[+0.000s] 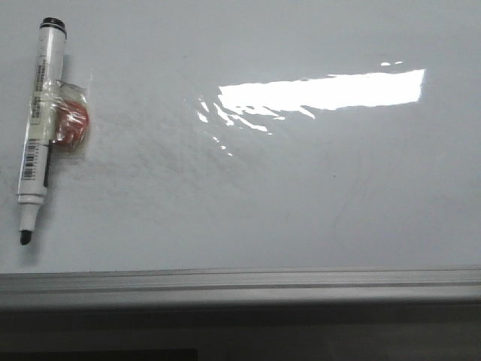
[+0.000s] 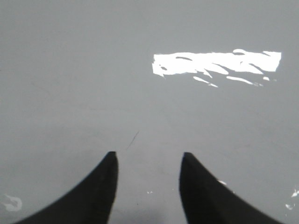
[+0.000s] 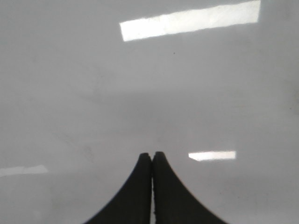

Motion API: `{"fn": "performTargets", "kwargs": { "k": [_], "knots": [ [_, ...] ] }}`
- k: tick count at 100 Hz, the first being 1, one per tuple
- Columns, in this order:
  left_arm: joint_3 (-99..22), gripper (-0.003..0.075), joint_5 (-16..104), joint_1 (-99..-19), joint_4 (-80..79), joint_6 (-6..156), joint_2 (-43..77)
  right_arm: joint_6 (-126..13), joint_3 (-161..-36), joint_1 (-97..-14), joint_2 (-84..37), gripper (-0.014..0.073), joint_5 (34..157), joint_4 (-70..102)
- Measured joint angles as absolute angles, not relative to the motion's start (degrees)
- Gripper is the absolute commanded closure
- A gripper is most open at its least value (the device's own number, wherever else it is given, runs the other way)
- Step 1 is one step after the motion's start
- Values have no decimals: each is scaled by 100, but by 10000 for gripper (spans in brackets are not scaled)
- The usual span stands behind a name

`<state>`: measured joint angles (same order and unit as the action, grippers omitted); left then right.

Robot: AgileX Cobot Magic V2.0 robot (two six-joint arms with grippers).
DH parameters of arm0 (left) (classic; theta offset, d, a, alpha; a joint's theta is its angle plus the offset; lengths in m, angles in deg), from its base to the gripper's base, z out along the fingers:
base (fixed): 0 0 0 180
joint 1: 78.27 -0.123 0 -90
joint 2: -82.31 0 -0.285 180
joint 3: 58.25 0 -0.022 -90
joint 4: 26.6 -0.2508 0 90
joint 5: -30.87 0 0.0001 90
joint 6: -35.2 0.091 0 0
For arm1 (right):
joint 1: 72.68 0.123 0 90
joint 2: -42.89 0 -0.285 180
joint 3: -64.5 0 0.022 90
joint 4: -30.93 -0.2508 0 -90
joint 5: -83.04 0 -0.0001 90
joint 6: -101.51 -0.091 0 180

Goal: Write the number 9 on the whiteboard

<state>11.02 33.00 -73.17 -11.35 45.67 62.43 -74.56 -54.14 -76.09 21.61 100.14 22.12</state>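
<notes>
The whiteboard (image 1: 285,195) is glossy white with faint grey smudges and bright glare; no number 9 shows on it. A white marker (image 1: 40,120) with a black cap end and bare black tip lies at the far left of the board, a red disc (image 1: 73,120) taped to it. No gripper shows in the front view. My left gripper (image 2: 148,156) is open and empty over bare board, with a short thin dark scratch (image 2: 132,139) just ahead of its fingers. My right gripper (image 3: 153,155) is shut with nothing in it, over bare board.
The board's grey metal frame edge (image 1: 240,284) runs along the front, with a dark drop below it. Bright light glare (image 1: 323,92) lies across the middle right of the board.
</notes>
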Motion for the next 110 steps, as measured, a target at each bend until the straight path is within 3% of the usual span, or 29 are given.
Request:
{"fn": "performTargets", "kwargs": {
  "k": [26, 76, 110],
  "knots": [
    [1102, 244, 2739, -6880, -976, 4567, 5919, -7456, -5414, -7609, 2161, 657, 9996, 2212],
    [1102, 248, 1466, -3117, -515, 4567, 4322, -7456, -5099, -7609, 2161, 657, 9895, 2212],
    [1010, 248, 662, -2504, -135, 4480, 2776, -7456, -5099, -7609, 2161, 657, 9818, 2212]
  ]
}}
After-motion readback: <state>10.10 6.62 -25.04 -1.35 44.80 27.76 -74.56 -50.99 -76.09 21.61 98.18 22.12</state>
